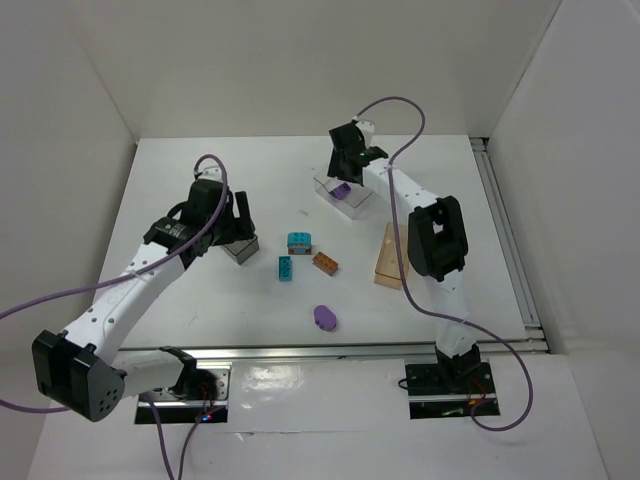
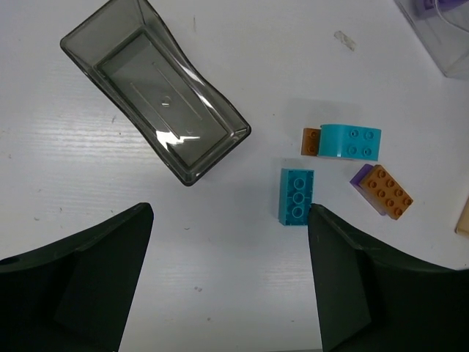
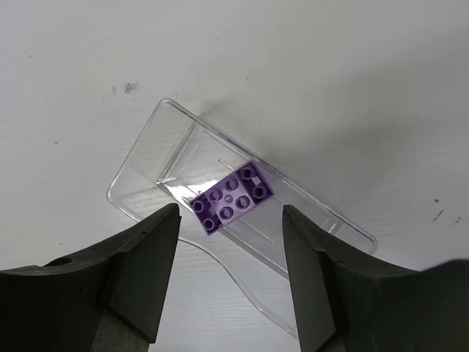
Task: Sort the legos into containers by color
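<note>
Tabletop (image 1: 235, 312) and walls (image 1: 300, 60) are white, with left jaws and right jaws spread empty.

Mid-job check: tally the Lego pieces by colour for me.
Teal bricks: 2
Orange-brown brick: 1
Purple: 2 (purple brick in the clear container, purple oval piece on the table)
Total: 5
Orange-brown sliver beside one teal brick: cannot tell if separate.

From above, the left gripper (image 1: 238, 232) covers most of the dark box (image 1: 243, 252), left of the orange brick (image 1: 325, 263); the right arm (image 1: 436, 240) covers part of the tan box (image 1: 386, 264), right of it. In the left wrist view a purple thing (image 2: 358, 177) shows only an edge under the brick; I cannot tell what it is. Up-right of the brick, the picture's corner cuts the clear box (image 2: 443, 51).
</note>
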Tool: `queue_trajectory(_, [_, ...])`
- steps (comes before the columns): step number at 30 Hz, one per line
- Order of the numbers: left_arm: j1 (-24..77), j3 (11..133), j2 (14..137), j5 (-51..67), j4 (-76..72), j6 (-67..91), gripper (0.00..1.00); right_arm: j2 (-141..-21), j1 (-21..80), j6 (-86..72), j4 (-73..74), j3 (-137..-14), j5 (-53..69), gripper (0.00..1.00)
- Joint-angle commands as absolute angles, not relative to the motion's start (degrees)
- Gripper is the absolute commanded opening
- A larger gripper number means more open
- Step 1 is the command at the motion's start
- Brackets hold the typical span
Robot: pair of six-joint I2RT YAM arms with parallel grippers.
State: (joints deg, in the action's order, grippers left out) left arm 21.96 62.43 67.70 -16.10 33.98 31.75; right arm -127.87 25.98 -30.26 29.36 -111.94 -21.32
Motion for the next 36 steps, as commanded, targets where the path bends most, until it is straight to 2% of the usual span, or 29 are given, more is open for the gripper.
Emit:
queue_trajectory(1, [22.76,63.36,68.47,-13.72,34.45,30.5,0.93,-125.96,25.75,-29.36,31.29,-115.93,-21.53,0.66])
queue_trajectory(6, [23.99,63.37,69.79,-13.01,34.45,30.5,0.91,-119.11,26.81,-28.21,29.81,-110.06,-20.22,0.66])
queue_trajectory(8, [24.61,63.37,70.31,-12.49,34.98,30.5,0.88,-112.79,28.82,-26.9,27.61,-102.07,-16.36,0.65])
queue_trajectory(14, [33.91,61.52,75.65,-11.34,34.46,36.73,0.83,-99.26,31.9,-30.05,24.79,-83.09,-18.11,0.8])
queue_trajectory(18, [38.23,61.52,81.63,-14.67,33.84,41.65,0.86,-93.09,31.29,-30.67,25.57,-78.93,-19.86,0.87])
queue_trajectory(26, [39.37,62.05,92.71,-16.35,29.18,44.65,0.86,-85.52,30.23,-30.67,28.83,-75.15,-22.5,0.89])
queue_trajectory(30, [39.37,62.67,96.93,-17.14,26.72,45.7,0.82,-83.76,27.86,-30.67,28.31,-72.69,-18.65,0.89])
queue_trajectory(33, [39.37,63.98,100.27,-17.75,26.19,46.23,0.76,-83.14,27.16,-30.67,28.3,-72.08,-18.63,0.88])
queue_trajectory(34, [39.37,64.59,100.89,-17.75,26.19,46.23,0.73,-82.54,26.64,-30.67,28.3,-72.07,-18.63,0.88])
queue_trajectory(36, [39.37,65.12,101.43,-18.28,26.19,46.23,0.62,-82.53,26.63,-30.67,28.3,-71.55,-18.63,0.87])
